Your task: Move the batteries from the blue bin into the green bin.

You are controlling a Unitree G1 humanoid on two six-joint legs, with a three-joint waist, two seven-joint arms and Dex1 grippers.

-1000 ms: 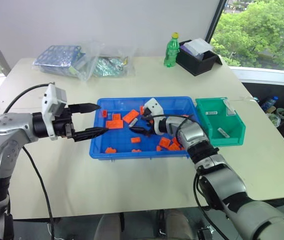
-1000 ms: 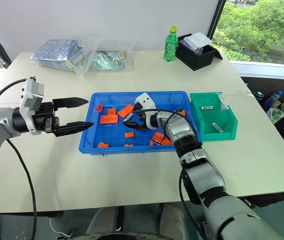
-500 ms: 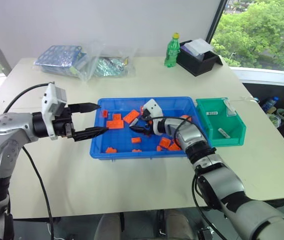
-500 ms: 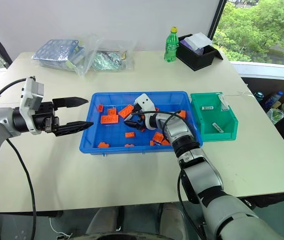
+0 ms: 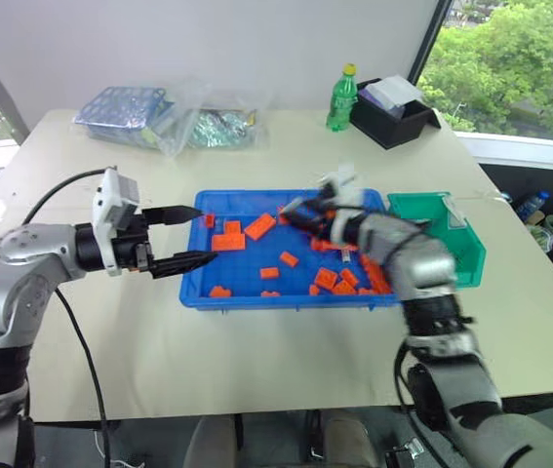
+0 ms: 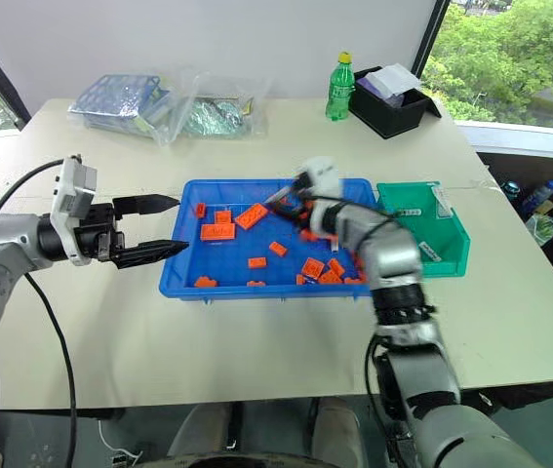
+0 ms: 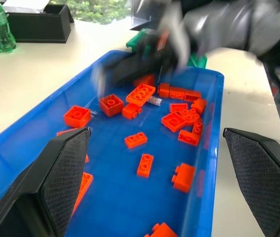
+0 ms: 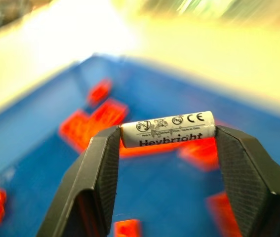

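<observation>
Battery [image 8: 167, 128] sits crosswise between the fingertips of the right gripper [image 8: 167, 148], pinched end to end above the blue bin [image 5: 190, 291], where orange bricks [image 5: 227, 241] lie scattered on its floor. Another battery [image 7: 154, 101] lies among the bricks inside that bin, and the green bin [image 5: 472, 261] stands touching its right end. The left gripper [image 5: 190, 237] hovers at the bin's left rim, fingers spread and empty.

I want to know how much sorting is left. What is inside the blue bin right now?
The blue bin holds scattered orange bricks and one battery lying among them. More batteries could lie under the blurred right arm, which covers part of the bin.
</observation>
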